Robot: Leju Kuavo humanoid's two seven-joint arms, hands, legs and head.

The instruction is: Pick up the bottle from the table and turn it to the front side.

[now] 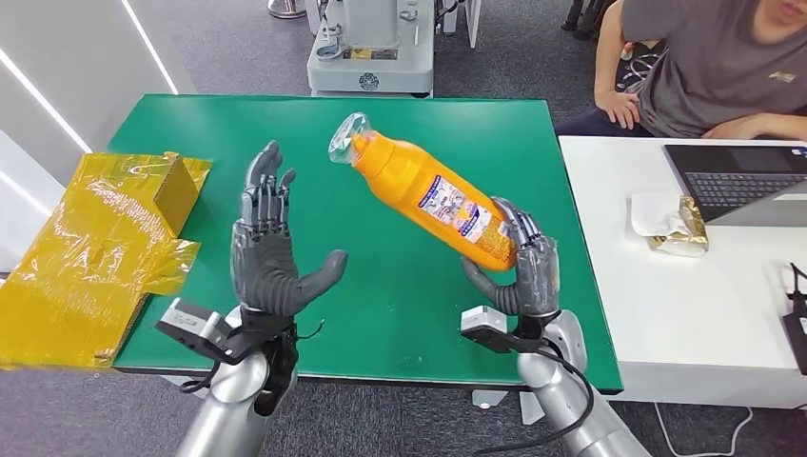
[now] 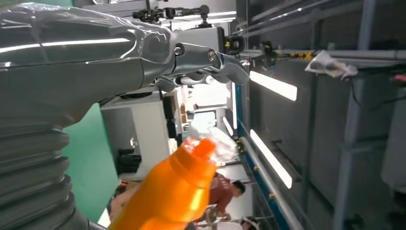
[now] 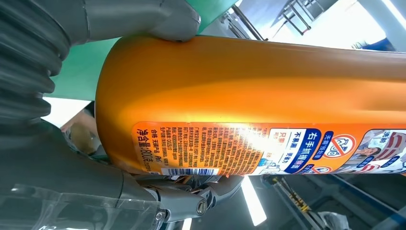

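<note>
An orange detergent bottle [image 1: 433, 200] is held aloft over the green surface [image 1: 419, 295] by the right hand [image 1: 521, 268], whose fingers [image 1: 521, 228] are wrapped around its base end. The bottle's long axis is tilted, the plastic-wrapped cap [image 1: 347, 136] aimed up and away toward the robot's left. The printed back label (barcode and fine print) [image 3: 201, 148] is turned toward the right wrist camera. The left hand [image 1: 271, 257] is raised alongside, fingers spread and empty, nearest the cap end and well placed to assist the turn.
</note>
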